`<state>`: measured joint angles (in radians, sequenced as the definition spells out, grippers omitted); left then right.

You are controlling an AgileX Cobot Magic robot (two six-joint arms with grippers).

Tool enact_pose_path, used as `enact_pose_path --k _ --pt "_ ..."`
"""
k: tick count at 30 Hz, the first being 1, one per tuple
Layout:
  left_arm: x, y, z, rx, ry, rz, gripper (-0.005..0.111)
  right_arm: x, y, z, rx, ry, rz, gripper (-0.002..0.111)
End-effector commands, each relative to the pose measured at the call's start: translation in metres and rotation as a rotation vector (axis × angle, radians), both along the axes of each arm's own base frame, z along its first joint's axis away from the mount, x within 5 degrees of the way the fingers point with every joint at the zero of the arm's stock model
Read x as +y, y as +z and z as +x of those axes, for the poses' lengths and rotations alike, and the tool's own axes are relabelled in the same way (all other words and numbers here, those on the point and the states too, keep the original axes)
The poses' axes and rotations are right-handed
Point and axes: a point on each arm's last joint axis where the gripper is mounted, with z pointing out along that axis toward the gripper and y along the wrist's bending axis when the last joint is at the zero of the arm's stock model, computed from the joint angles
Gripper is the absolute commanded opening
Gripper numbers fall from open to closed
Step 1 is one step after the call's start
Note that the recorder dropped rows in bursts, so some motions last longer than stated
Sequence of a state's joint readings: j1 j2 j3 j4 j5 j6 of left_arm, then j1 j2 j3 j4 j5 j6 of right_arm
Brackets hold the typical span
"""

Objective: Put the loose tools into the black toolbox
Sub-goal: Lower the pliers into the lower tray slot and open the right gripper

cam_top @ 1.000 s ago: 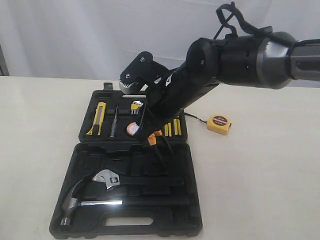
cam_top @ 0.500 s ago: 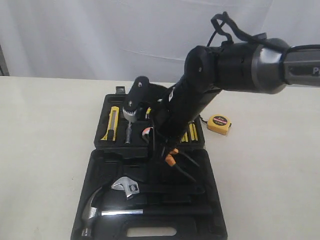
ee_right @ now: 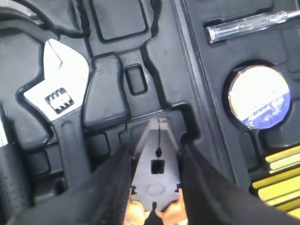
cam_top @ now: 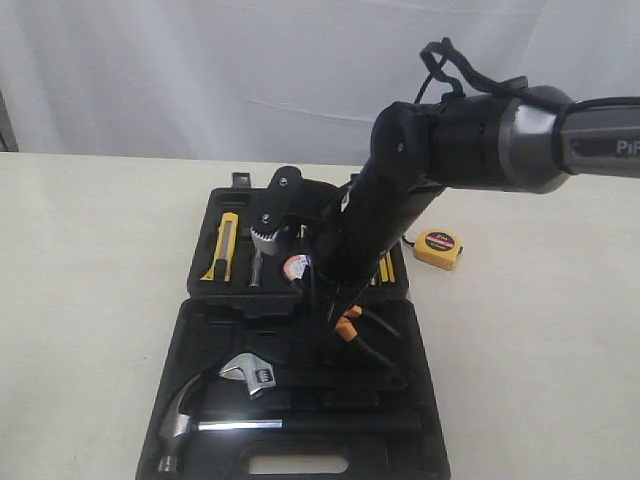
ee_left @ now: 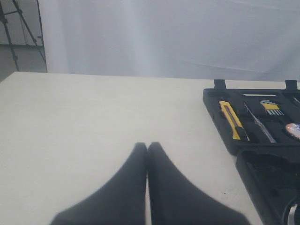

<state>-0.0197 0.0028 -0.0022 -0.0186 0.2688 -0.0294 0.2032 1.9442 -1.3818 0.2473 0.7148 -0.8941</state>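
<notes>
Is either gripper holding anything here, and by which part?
The right gripper holds the orange-black-handled pliers around the pivot, where head meets handles. The left gripper is shut and empty.

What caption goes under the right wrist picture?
Right gripper holding the pliers over the black toolbox, near the wrench.

The right arm [cam_top: 400, 190] leans over the open black toolbox [cam_top: 195, 335], orange-black-handled pliers [cam_top: 350, 326] jutting below its end, while the yellow tape measure [cam_top: 438, 248] lies on the counter [cam_top: 90, 250] beside the box.
</notes>
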Motion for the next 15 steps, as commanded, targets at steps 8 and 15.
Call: enact_pose_path --k 8,15 --pt "-0.0002 -0.0005 -0.0001 -0.001 -0.002 -0.004 0.0 0.0057 0.0062 0.0037 -0.031 -0.083 0.112 0.0" --pt "-0.0002 -0.0005 -0.0001 -0.001 -0.002 -0.004 0.0 0.0053 0.0073 0.0063 -0.062 -0.086 0.111 0.0"
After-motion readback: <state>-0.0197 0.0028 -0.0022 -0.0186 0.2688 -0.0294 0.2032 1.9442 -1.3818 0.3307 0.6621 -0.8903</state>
